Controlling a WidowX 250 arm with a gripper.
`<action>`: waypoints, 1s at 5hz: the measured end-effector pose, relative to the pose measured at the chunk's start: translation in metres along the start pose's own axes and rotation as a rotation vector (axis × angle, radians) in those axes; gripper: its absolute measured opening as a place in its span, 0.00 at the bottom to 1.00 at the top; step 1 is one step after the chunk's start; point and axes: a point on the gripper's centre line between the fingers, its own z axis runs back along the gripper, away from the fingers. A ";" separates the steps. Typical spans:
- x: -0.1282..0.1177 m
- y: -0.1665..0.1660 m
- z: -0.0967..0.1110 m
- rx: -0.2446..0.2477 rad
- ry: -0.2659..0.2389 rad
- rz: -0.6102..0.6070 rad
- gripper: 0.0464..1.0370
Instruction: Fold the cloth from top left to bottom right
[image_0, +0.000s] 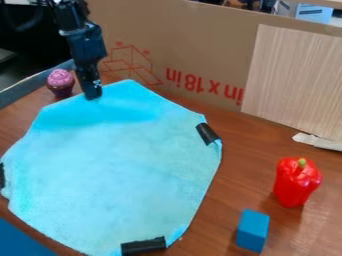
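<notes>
Cloth (120, 165): spread over the table's (230, 187) left side
Gripper (92, 96): at cloth's upper-left edge; cannot tell whether open or closed
Cupcake (61, 83): just left of gripper

On the brown cardboard wall (200, 25) at the far side of the counter (234, 145), red lettering (202, 87) was printed upside down and could be read as "in x 18in". Its start, at the right end, was met by the edge of a pale wooden board (290, 75). To the left of the lettering, a red line drawing (130, 64) of box-like shapes was printed on the same cardboard.
</notes>
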 end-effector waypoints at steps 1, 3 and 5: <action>-0.005 -0.029 0.009 0.052 -0.007 -0.053 0.01; -0.020 -0.105 0.000 0.188 0.000 -0.160 0.01; -0.034 -0.168 -0.012 0.263 0.034 -0.253 0.00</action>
